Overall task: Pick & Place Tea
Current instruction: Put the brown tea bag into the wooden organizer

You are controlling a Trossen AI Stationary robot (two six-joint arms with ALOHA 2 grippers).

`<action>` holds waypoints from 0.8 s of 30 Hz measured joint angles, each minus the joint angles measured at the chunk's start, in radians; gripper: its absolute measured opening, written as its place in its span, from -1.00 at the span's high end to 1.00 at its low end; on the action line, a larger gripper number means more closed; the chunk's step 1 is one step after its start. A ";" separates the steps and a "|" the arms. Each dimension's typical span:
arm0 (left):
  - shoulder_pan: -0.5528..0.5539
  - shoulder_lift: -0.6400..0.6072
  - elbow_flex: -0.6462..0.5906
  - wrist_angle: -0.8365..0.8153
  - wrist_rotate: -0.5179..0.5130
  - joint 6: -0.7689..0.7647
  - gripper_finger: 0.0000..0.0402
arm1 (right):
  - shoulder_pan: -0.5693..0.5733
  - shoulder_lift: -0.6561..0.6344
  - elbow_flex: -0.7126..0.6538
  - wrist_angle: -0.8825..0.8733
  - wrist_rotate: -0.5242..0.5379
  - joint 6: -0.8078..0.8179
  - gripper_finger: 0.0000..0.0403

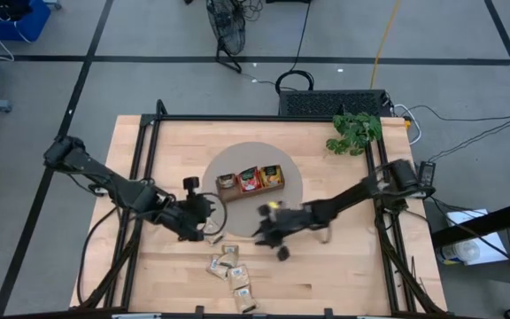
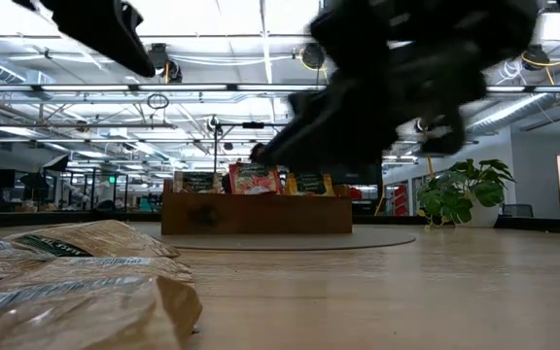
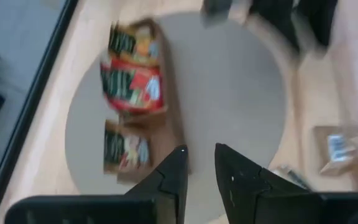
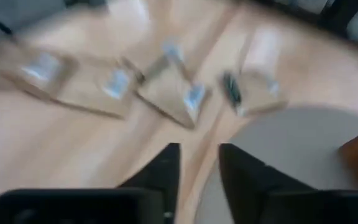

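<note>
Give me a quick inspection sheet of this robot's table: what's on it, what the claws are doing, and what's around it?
Surface: wooden table with a round grey mat in the middle.
Job's things: wooden tray on the mat, holding tea sachets in all three compartments; loose pale sachets near the front edge.
Clutter: small green plant at the back right corner.
Grippers: left gripper empty, fingers slightly apart, above the left side of the mat; right gripper empty, fingers apart, at the mat's front edge.
Cables: several run across the floor behind the table and along its right side.
Surroundings: grey floor, a fan behind the table; no person seen.
</note>
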 joint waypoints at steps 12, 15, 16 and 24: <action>-0.006 0.000 0.004 0.040 -0.006 0.063 0.57 | 0.058 0.311 0.568 -0.640 0.028 -0.333 -0.14; -0.003 0.001 0.004 0.038 -0.006 0.063 0.57 | 0.064 0.324 0.589 -0.636 0.033 -0.379 -0.13; -0.003 0.001 0.004 0.039 -0.007 0.063 0.57 | 0.060 0.329 0.590 -0.624 0.033 -0.391 -0.11; -0.004 0.001 0.003 0.045 -0.005 0.053 0.57 | 0.023 0.352 0.590 -0.557 0.058 -0.456 0.02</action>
